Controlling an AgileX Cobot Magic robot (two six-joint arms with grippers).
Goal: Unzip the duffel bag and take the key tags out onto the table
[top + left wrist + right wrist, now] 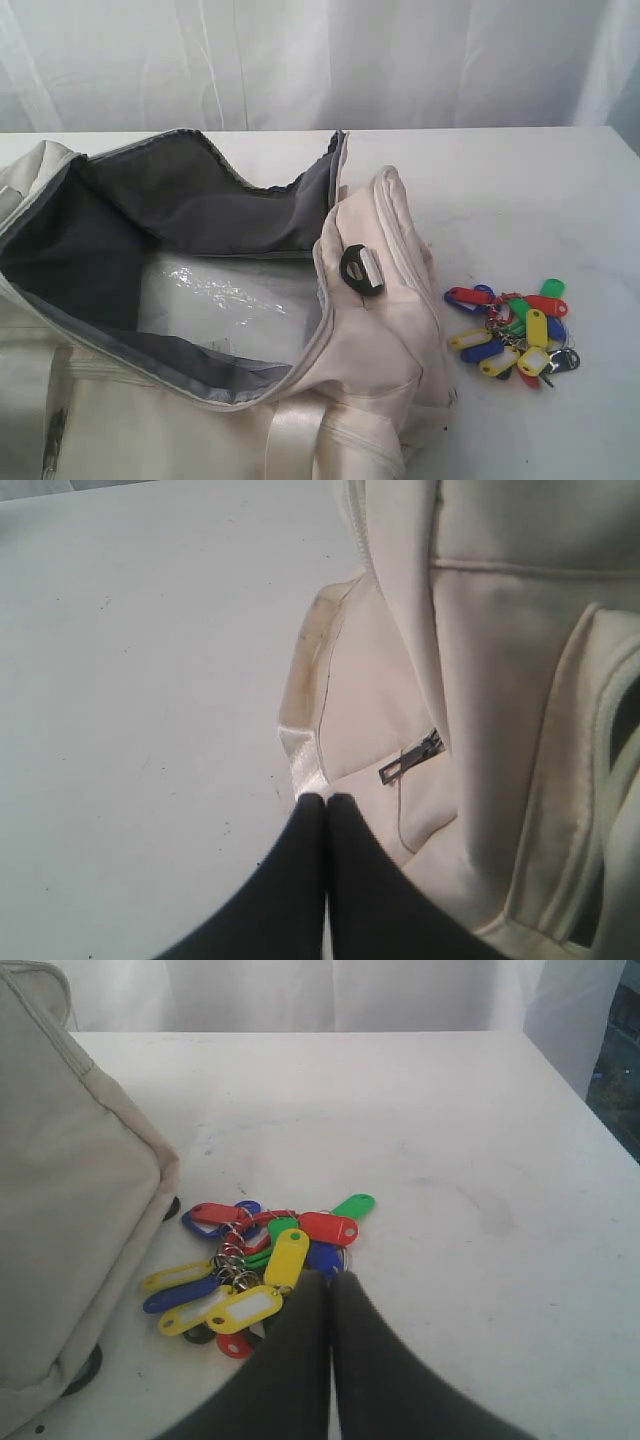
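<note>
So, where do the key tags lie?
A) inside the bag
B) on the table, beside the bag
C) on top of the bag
B: the key tags lie in a bunch on the table, beside the end of the open bag.

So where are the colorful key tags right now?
In the exterior view the key tags lie on the table, on the right side, just beside the end of the open duffel bag and outside it.
</note>
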